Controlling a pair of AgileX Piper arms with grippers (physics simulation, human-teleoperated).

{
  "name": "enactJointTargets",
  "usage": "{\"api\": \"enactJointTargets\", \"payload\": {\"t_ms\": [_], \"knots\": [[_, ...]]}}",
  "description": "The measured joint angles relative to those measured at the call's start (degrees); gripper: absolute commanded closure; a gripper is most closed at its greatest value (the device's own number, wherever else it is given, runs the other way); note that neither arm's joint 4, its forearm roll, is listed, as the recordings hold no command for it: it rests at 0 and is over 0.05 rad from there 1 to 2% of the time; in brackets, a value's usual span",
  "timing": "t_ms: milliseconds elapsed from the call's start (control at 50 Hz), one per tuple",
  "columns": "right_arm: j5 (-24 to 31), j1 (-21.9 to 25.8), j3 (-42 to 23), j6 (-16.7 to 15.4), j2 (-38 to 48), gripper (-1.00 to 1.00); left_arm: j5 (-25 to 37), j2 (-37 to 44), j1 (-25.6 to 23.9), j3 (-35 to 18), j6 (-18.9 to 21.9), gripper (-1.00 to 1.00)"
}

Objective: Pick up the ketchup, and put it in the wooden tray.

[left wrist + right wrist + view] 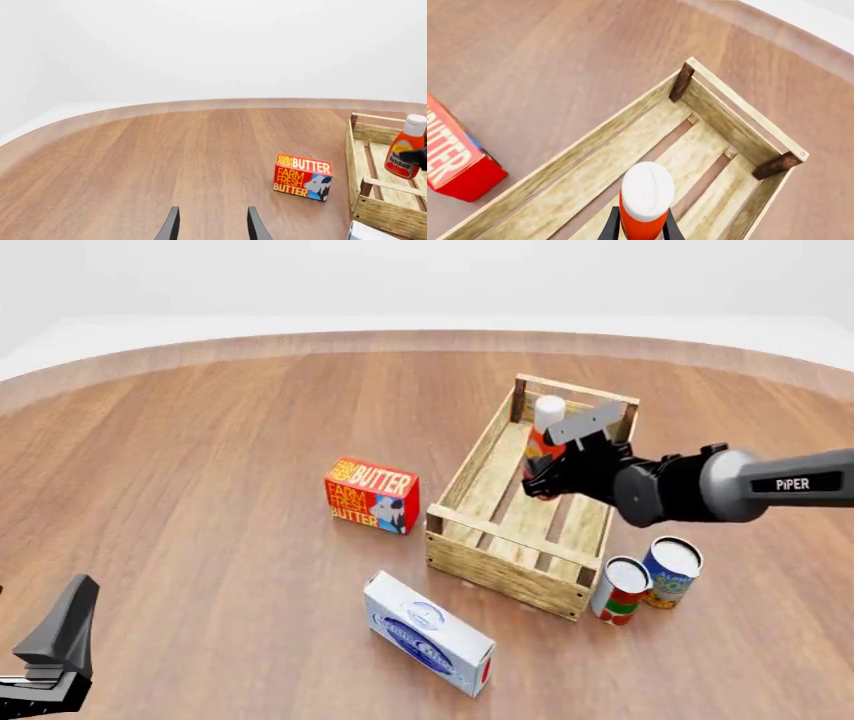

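Round wooden table, brown planked surface, carrying all items. The wooden tray, a long rectangular light-wood slatted crate with darker corner posts, lies right of centre with its long axis running away from the arms and slightly rightward. The right arm, grey, reaches in from the right across the tray's right wall; its right gripper is closed on the ketchup, a tall slim orange-red squeeze bottle with white cap and pale label. The bottle's fingers press either side of the body, seen in the right wrist view below the cap.

The ketchup stands roughly upright, cap up, within the tray's outline toward its far end; whether its base touches the slats cannot be told. Its long axis is near vertical, so the likely remaining move is a short descent and release.

The left gripper, dark fingers parted and empty, hovers near the table's near-left edge, well apart from the tray.

Smaller items: white-and-blue box before the tray; orange butter box just left of it; two cans beside its near right corner.
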Motion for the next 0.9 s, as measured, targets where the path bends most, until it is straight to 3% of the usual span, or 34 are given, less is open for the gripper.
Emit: {"api": "enactJointTargets", "payload": {"t_ms": [660,680,900], "knots": [[-2.7,0.0,0.7,2.2,3.3,1.00,0.0,0.0,0.0,0.0,0.0,-1.00],[-2.8,0.0,0.7,2.2,3.4,-1.00,0.0,0.0,0.0,0.0,0.0,-1.00],[-3.1,0.1,0.9,3.2,4.0,-1.00,0.0,0.0,0.0,0.0,0.0,-1.00]]}}
